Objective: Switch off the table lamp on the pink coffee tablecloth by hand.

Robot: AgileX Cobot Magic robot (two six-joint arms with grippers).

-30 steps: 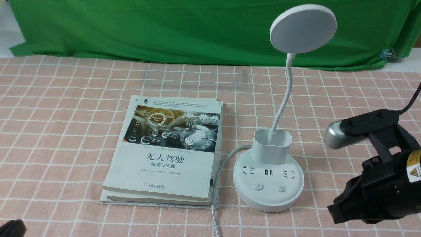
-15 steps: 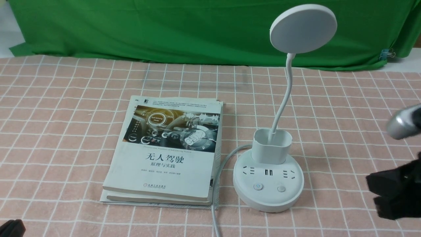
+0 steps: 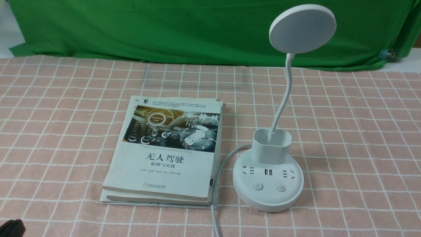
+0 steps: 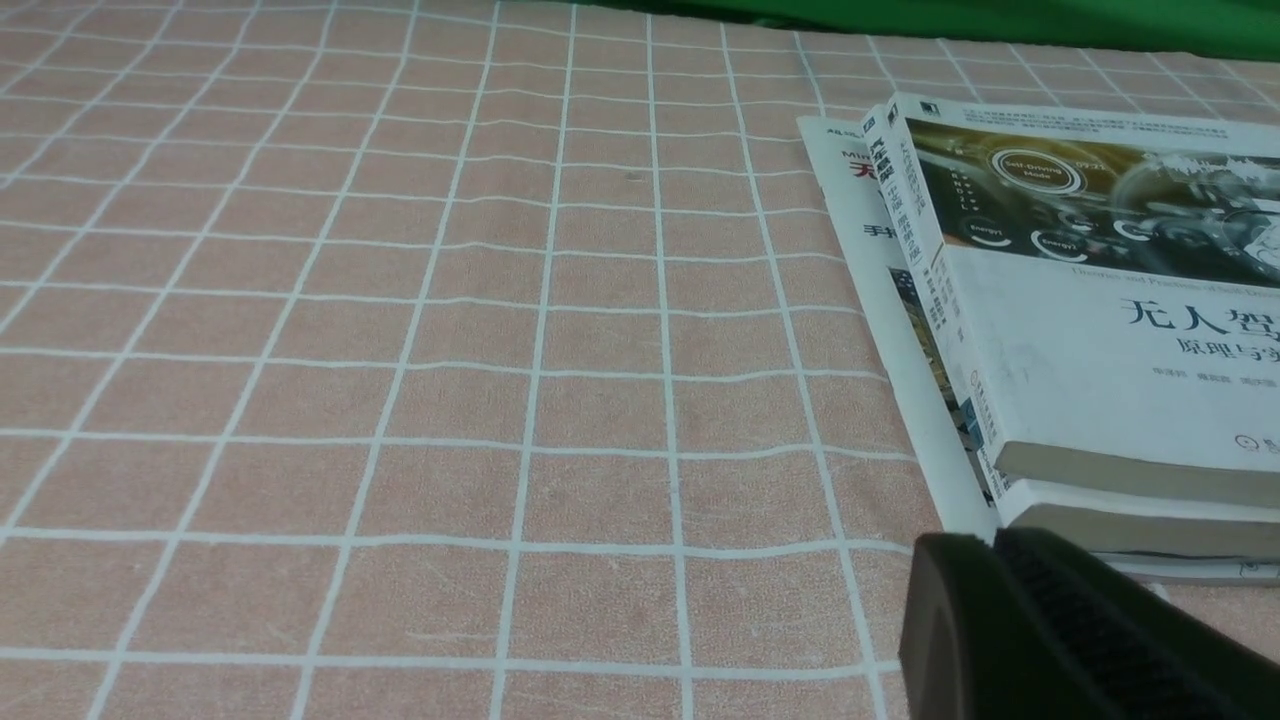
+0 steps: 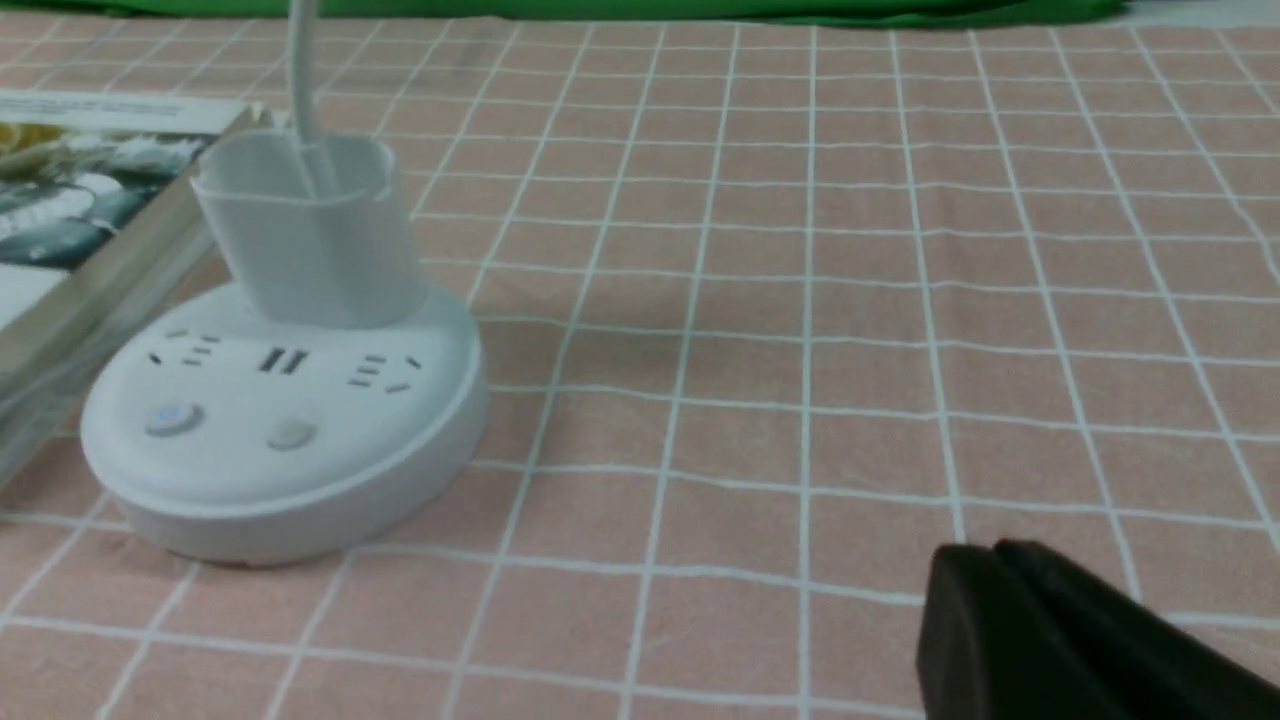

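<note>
The table lamp (image 3: 268, 184) stands on the pink coffee tablecloth (image 3: 65, 115), at about 4 o'clock from the middle of the front view. Its round base (image 5: 280, 440) is just beside a stack of books (image 3: 164, 151) at its 9 o'clock. A square cup (image 3: 272, 145) sits at the base's 12 o'clock side. The thin neck (image 3: 284, 98) curves up from it to the disc head (image 3: 302, 28), seen against the green backdrop cloth (image 3: 164, 29) (its light face shows, unlit). Near the base's 6 o'clock edge, the power button (image 3: 258, 186) with a blue mark lies at 9 o'clock of the plain button (image 3: 281, 188). A grey cord (image 3: 215, 197) runs between books and base.

The left claw (image 4: 1000, 570) is a dark tip near the books' corner. The right claw (image 5: 990, 590) is a similar tip, well apart from the lamp. Both claws are together or nearly so.
</note>
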